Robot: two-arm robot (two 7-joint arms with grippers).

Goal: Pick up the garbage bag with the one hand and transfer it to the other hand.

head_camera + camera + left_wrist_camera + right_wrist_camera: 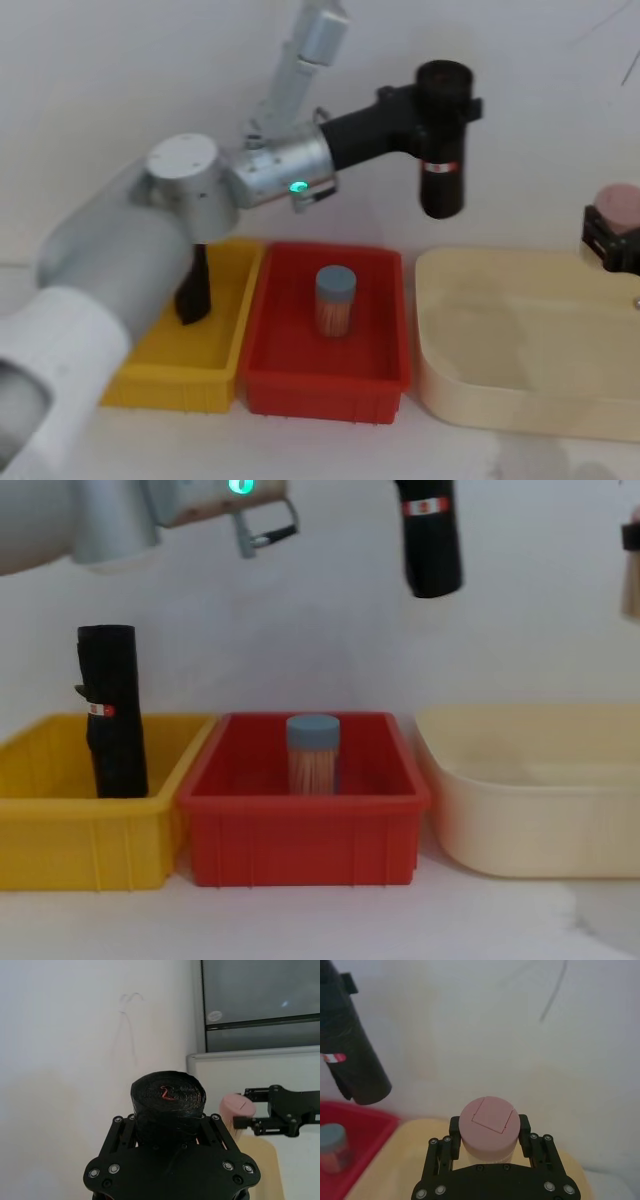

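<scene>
**Pale wall behind, roll aloft: pickup is looking done, handover is waiting**

Against the pale wall [120,60], the left pincer [440,105], on the arm with the green ring light, is pinching the garbage bag [441,190] near its upper end. It is holding the roll upright in the air, high over the right-hand edge of the red bin [385,385] and beside the cream basin [520,400], touching nothing else.

The first half of the task is therefore reading as done: the roll is off the surface [500,920] and in the one hand. The transfer is not yet done. The right pincer [489,1135] is sitting off to the robot's right, well apart from the roll. Its fingers are clamping either side of a pink-capped container [488,1120], so it is not free to receive anything. By my judgement, that container is needing a place to go, and the two pincers are needing to come together, before any handover.

The garbage bag is showing as a black, tightly wound cylinder with a matte, slightly crinkled skin. A narrow red-and-white band [440,168] is ringing it about midway, just below the grip. In the left wrist view its top end is showing coiled layers with a small red mark at the centre.

Below, a second black roll [113,710] is standing in the yellow bin [170,385], and a toothpick jar [335,300] is standing in the red bin, neither being touched.
</scene>
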